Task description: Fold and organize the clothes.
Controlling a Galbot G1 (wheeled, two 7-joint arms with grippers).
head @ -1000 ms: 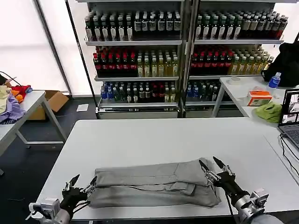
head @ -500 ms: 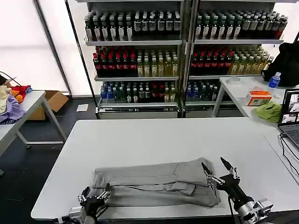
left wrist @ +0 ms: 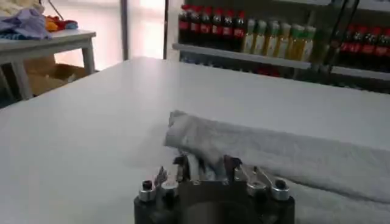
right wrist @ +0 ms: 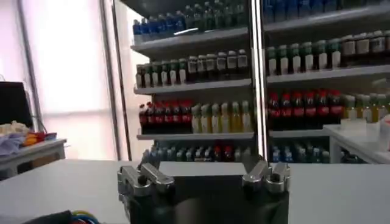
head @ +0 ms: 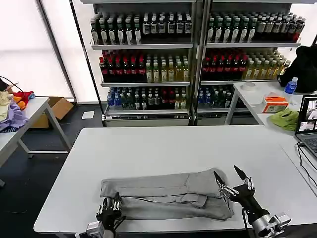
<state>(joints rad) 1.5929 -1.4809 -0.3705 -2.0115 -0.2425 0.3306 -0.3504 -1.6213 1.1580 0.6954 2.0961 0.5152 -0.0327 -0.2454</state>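
Observation:
A light grey shirt (head: 166,193), folded into a long band, lies on the white table (head: 163,146) near its front edge. My left gripper (head: 112,207) is at the band's near-left corner. In the left wrist view its dark fingers (left wrist: 183,168) are drawn in on a bunched bit of the shirt's hem (left wrist: 206,165), and the rest of the shirt (left wrist: 286,155) stretches away behind. Just off the right end of the shirt, my right gripper (head: 228,176) hovers with its fingers spread and nothing between them.
Shelves of bottles (head: 193,59) stand behind the table. A side table at the left holds lilac, yellow and orange-red garments (head: 11,106). At the right are a lime-green cloth (head: 285,119), an orange box (head: 275,104) and a laptop (head: 307,126).
My left gripper has slid right along the front edge to the shirt's corner and drawn its fingers together on it. The right gripper has stayed just off the shirt's right end.

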